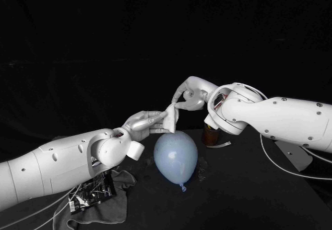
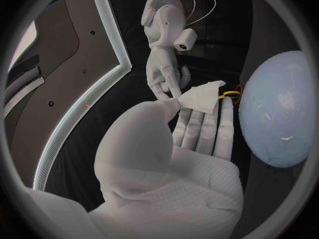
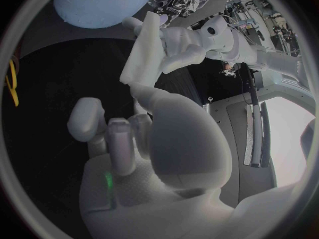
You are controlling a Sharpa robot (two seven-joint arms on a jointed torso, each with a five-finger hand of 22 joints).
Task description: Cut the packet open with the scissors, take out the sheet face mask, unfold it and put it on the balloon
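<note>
Had the sheet face mask (image 1: 170, 117) pinched, folded, by fingers of left hand (image 1: 145, 123) and right hand (image 1: 188, 98), balloon (image 1: 176, 155) right below them. Could've torn, or slipped free, with uneven pulling while unfolding. Black bench (image 1: 242, 191), packet (image 1: 93, 191) on a grey cloth (image 1: 124, 179) well back from the left fingers, room dark.

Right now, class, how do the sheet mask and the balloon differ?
The sheet mask is white, flat and folded; the balloon is pale blue, rounded and inflated. The mask is held up between the left hand and right hand; the balloon lies on the table below, no hand on it. Both are pale.
</note>
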